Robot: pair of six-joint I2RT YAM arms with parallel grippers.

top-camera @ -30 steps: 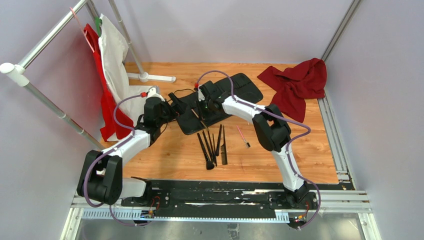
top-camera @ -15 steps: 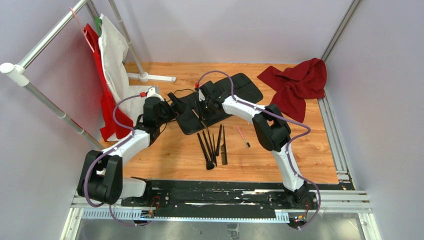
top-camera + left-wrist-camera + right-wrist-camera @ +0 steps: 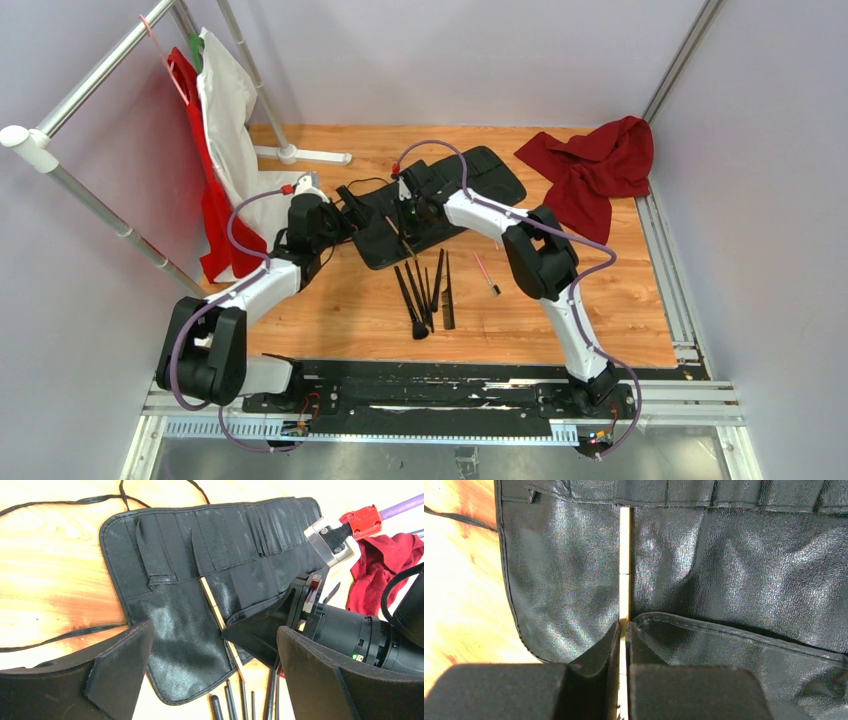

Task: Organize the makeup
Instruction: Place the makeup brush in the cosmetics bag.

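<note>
The black fabric roll-up case [image 3: 455,185] lies open at the middle back. My right gripper [image 3: 624,632] is shut on a tan-handled brush [image 3: 624,555], whose far end sits at the mouth of a slot in the case [image 3: 734,555]. This brush also shows in the left wrist view [image 3: 214,609]. My left gripper [image 3: 215,680] is open and empty, hovering over the case's left end [image 3: 170,645]. Several black brushes [image 3: 418,290], a thin black comb [image 3: 447,292] and a pink-handled brush [image 3: 486,273] lie loose on the table in front of the case.
A red cloth [image 3: 595,165] lies at the back right. A clothes rack with white and red garments [image 3: 222,120] stands at the left, its base [image 3: 300,155] on the table. The case's thin black cord [image 3: 50,502] trails left of it.
My right arm has shifted very slightly to the left with the tan brush still in its grip. The left arm and the loose brushes have not moved.
</note>
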